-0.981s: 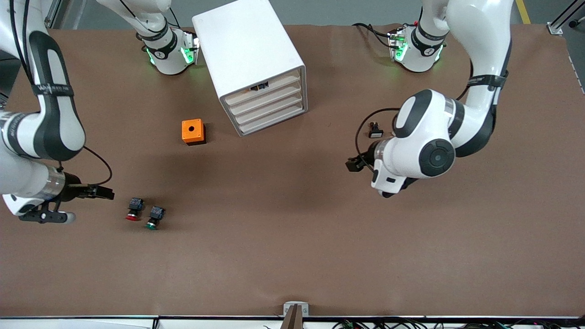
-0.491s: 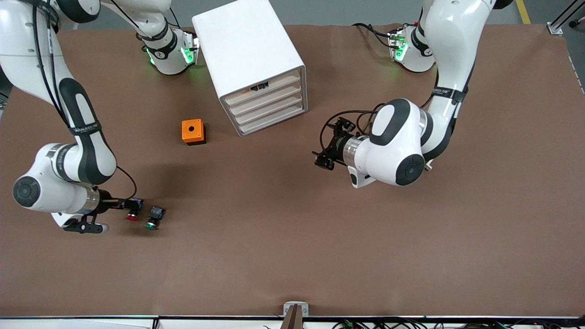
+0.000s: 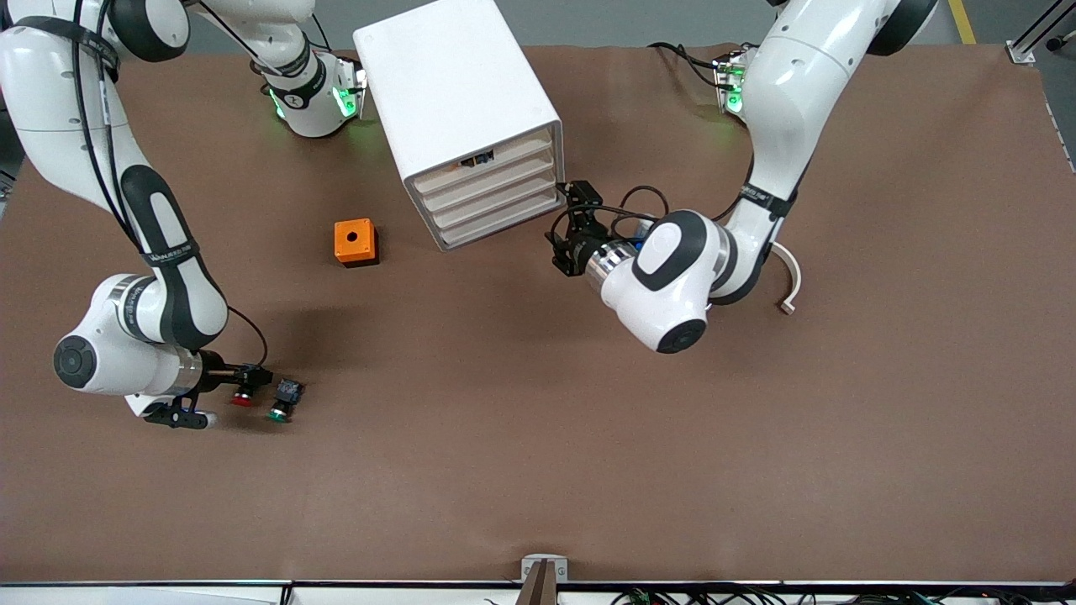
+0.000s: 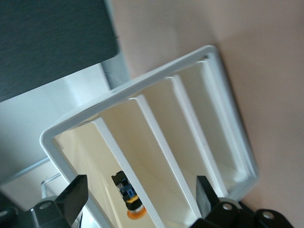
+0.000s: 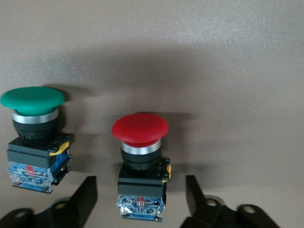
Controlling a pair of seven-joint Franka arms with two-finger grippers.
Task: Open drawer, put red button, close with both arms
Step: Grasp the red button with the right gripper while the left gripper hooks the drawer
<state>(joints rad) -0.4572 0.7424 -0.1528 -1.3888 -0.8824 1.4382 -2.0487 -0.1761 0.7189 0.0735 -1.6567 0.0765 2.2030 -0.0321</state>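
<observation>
The white cabinet (image 3: 458, 92) stands near the arms' bases with four tray-drawers, all shut. The second-highest drawer (image 3: 492, 181) also shows in the left wrist view (image 4: 142, 152). My left gripper (image 3: 565, 228) is open and empty just in front of the cabinet's lower corner, facing the drawer fronts (image 4: 140, 199). The red button (image 3: 243, 397) lies on the table at the right arm's end, beside the green button (image 3: 282, 405). My right gripper (image 3: 259, 376) is open with its fingers on either side of the red button's (image 5: 140, 128) black body, not touching it (image 5: 141, 197).
An orange box (image 3: 356, 242) with a round hole sits beside the cabinet, toward the right arm's end. An orange-capped button (image 4: 129, 198) lies in the topmost drawer. The green button (image 5: 32, 99) stands close beside one right finger (image 5: 85, 194). Brown table (image 3: 538, 437) all round.
My right gripper has moved onto the red button, so its fingers now straddle the body. My left gripper has swung across the table up to the cabinet's drawer fronts.
</observation>
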